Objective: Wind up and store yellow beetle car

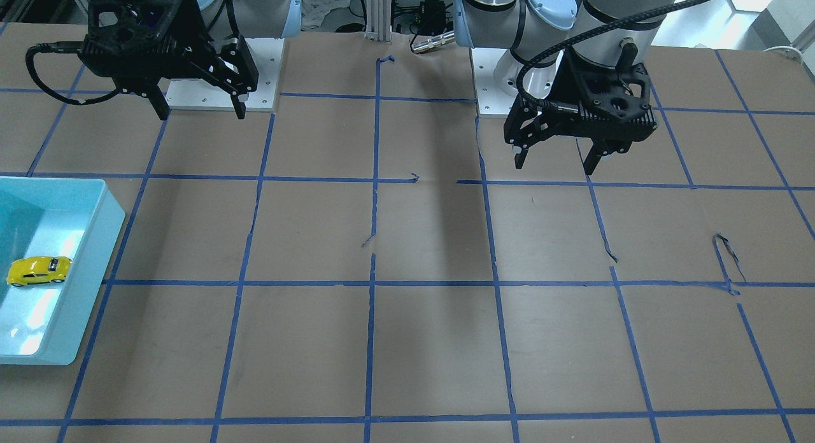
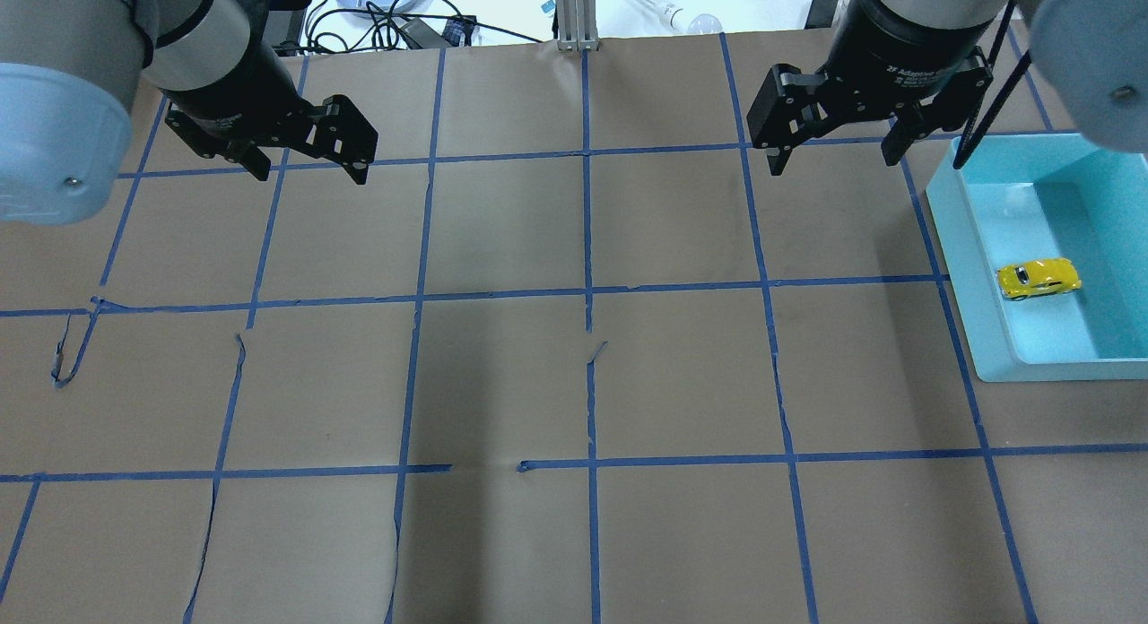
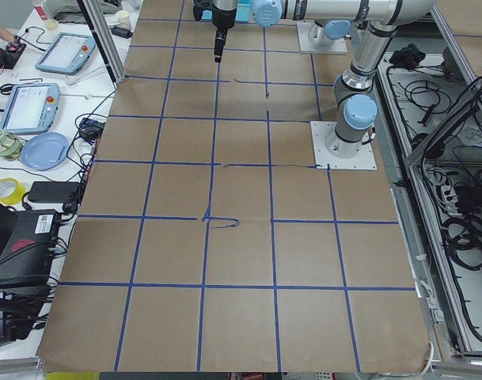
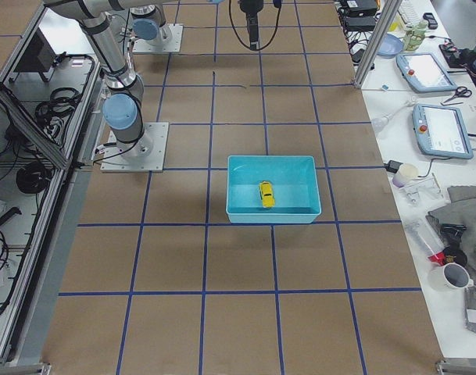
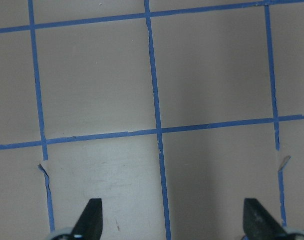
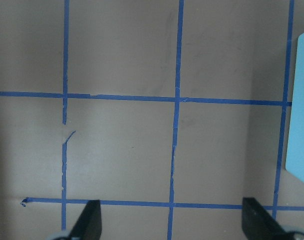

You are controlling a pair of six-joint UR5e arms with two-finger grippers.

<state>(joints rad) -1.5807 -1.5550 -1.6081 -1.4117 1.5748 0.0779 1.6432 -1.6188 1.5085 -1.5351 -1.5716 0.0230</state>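
The yellow beetle car [image 2: 1038,279] lies on its wheels inside a light-blue bin [image 2: 951,247] at the table's right side; it also shows in the front view [image 1: 38,270] and the right side view [image 4: 266,194]. My right gripper [image 2: 833,163] hangs open and empty above the table, left of the bin's far end and apart from it. My left gripper [image 2: 311,176] hangs open and empty over the far left of the table. Both wrist views show wide-apart fingertips over bare paper, the left [image 5: 172,222] and the right [image 6: 171,222].
Brown paper with a blue tape grid [image 2: 587,292] covers the table, and the tape is torn in places. The bin's edge [image 6: 301,100] shows at the right of the right wrist view. White arm base plates [image 1: 219,102] stand at the robot's side. Tablets and cables lie on side benches [image 4: 433,117].
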